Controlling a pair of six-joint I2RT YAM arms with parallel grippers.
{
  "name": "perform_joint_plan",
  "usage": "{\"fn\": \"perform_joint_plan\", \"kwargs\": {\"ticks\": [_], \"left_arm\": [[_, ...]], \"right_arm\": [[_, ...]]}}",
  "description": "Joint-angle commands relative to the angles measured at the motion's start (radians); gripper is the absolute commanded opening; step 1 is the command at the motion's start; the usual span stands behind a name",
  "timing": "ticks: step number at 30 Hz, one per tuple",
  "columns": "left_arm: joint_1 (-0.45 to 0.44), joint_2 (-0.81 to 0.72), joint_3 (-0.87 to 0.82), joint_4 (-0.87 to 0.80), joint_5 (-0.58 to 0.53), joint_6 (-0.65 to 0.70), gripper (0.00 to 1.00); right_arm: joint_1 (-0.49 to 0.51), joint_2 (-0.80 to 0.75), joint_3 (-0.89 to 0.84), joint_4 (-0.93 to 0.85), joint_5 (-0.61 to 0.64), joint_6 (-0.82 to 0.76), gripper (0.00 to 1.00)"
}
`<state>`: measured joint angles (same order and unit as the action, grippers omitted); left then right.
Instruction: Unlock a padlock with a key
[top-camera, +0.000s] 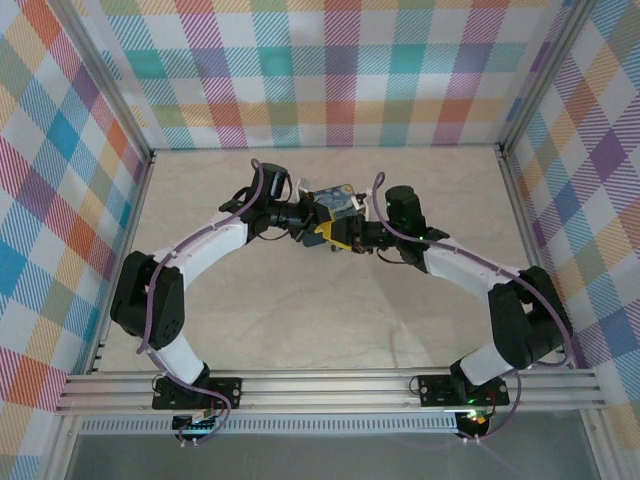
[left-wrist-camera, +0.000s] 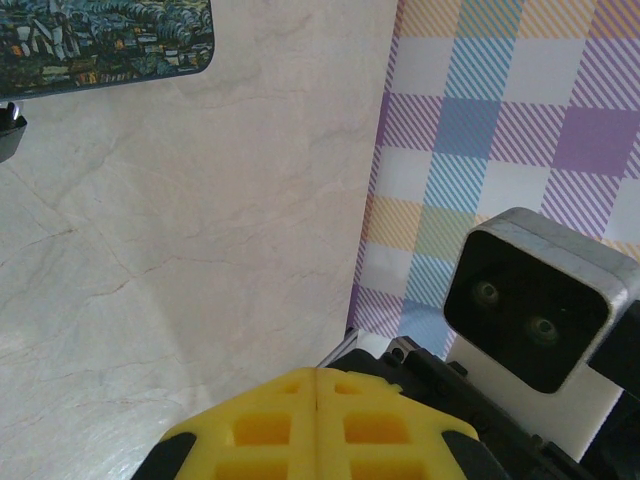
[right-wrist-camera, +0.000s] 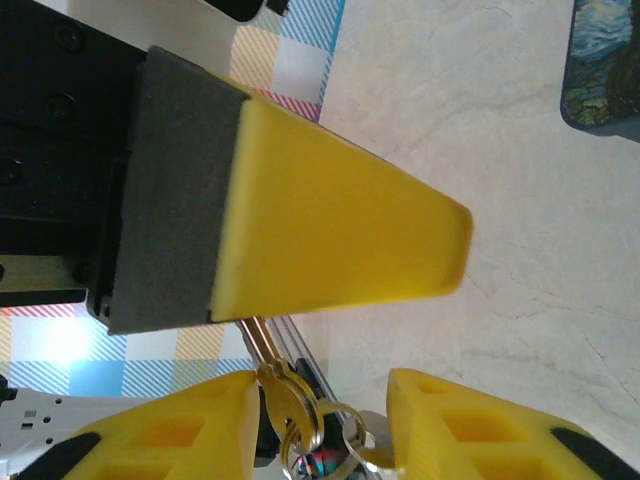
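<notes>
Key (right-wrist-camera: 262, 352): thin grey-brown metal, up in the air, in the gap between the two fingers of the right gripper (right-wrist-camera: 320, 390); blade going up behind the lower edge of the left gripper (right-wrist-camera: 440, 245), head pointing down among small silvery rings (right-wrist-camera: 345, 440).
Hold on the key: cannot tell if pinched by anything; head just beside one right finger, apart from the other.
Right gripper: fingers (right-wrist-camera: 170, 440) spread, a clear gap between them, the key bunch inside this gap.
Left gripper (left-wrist-camera: 315, 385): yellow fingers pressed together, seam closed; from the right wrist, one yellow wedge on a dark base, lying across just above the key.
Tin box (top-camera: 335, 203): dark blue with a painted night print, flat on the table, under the place where both grippers meet.
Right wrist camera (left-wrist-camera: 540, 300): grey housing with two lenses, turned towards the left gripper, near to it.
Table (top-camera: 300, 320): pale, marble-like surface.
Walls (top-camera: 330, 60): coloured plaid, on three sides of the table.
</notes>
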<state>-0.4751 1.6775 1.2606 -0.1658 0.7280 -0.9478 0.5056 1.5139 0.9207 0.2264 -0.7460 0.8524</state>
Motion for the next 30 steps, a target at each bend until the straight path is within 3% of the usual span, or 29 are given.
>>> {"fn": "perform_joint_plan", "kwargs": {"ticks": [1,11,16,19,24,28,30], "left_arm": [[0.003,0.017,0.024,0.012,0.011,0.016,0.00],[0.001,0.033,0.037,0.005,0.027,0.020,0.00],[0.003,0.040,0.061,-0.031,0.022,0.037,0.00],[0.007,0.051,0.085,-0.085,-0.001,0.050,0.00],[0.024,0.062,0.115,-0.163,-0.010,0.059,0.10],[0.058,0.063,0.139,-0.209,-0.022,0.066,0.49],[0.078,0.061,0.144,-0.216,-0.023,0.066,0.59]], "right_arm": [[0.008,0.008,0.035,0.042,-0.035,-0.016,0.35],[0.017,0.026,0.067,-0.011,-0.066,-0.054,0.21],[0.018,0.033,0.073,-0.034,-0.065,-0.049,0.03],[0.017,0.041,0.081,-0.058,-0.054,-0.020,0.00],[0.017,0.044,0.086,-0.090,-0.021,0.041,0.00],[0.016,0.042,0.097,-0.120,-0.008,0.069,0.00],[0.016,0.036,0.101,-0.132,-0.007,0.073,0.00]]}}
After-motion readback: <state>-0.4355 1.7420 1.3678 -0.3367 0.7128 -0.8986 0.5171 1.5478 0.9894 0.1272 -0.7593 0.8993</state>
